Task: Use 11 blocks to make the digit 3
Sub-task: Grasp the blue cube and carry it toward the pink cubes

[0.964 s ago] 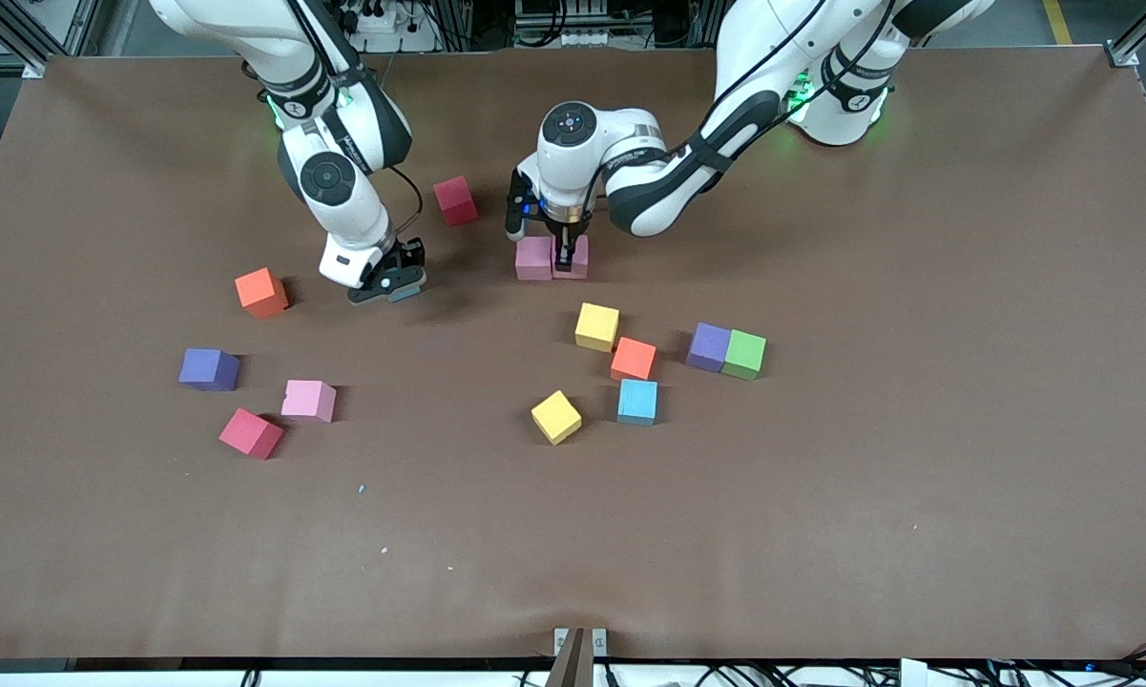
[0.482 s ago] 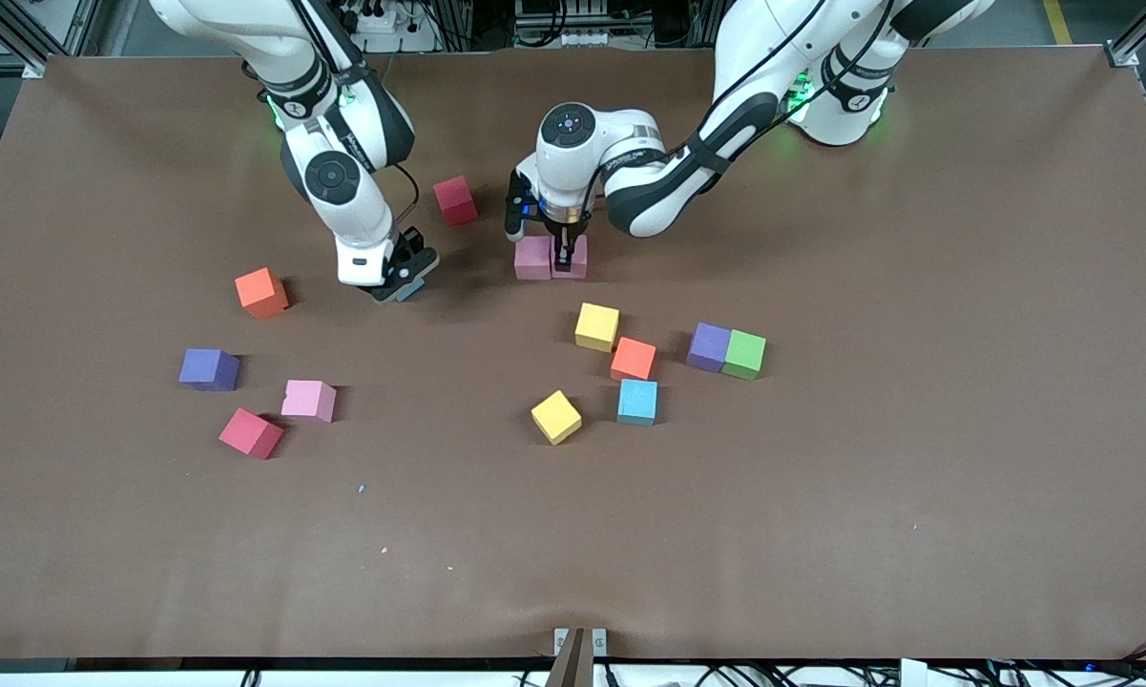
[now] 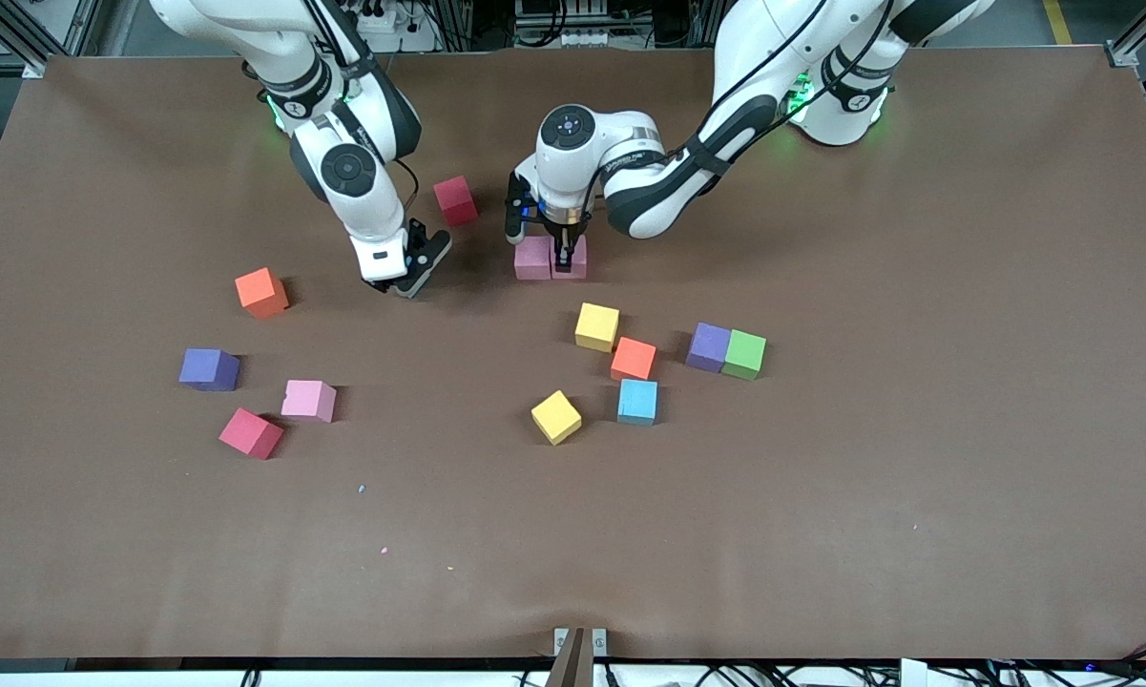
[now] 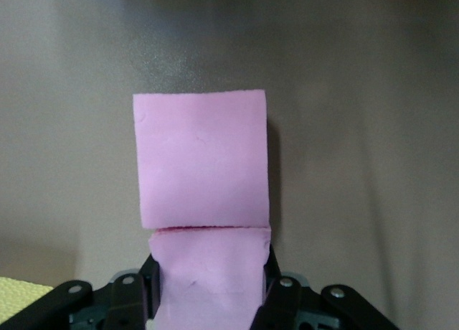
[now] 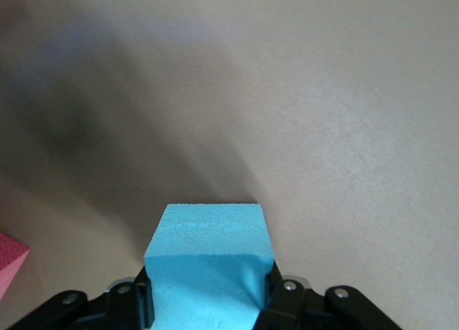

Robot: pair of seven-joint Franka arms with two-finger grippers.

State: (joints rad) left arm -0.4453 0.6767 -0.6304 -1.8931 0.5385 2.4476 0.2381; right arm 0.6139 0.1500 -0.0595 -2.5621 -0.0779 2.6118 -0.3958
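Two pink blocks sit side by side on the table near the robots' bases. My left gripper point(image 3: 565, 260) is shut on the one point(image 3: 577, 258) toward the left arm's end, which touches its pink neighbour point(image 3: 532, 258). The left wrist view shows the held pink block point(image 4: 208, 272) between the gripper's point(image 4: 208, 305) fingers, flush against the other pink block point(image 4: 201, 158). My right gripper point(image 3: 414, 273) hangs low over bare table near the red block point(image 3: 455, 200), shut on a light blue block point(image 5: 208, 255). The arm hides that block in the front view.
Loose blocks toward the right arm's end: orange point(image 3: 261, 292), purple point(image 3: 209, 369), pink point(image 3: 308, 400), red point(image 3: 250, 433). Nearer the camera than the pink pair: yellow point(image 3: 596, 326), orange point(image 3: 633, 359), light blue point(image 3: 637, 401), yellow point(image 3: 555, 417), purple point(image 3: 708, 346) touching green point(image 3: 744, 354).
My right gripper has carried the light blue block toward the pink pair, turning as it went. The left gripper has stayed on its pink block.
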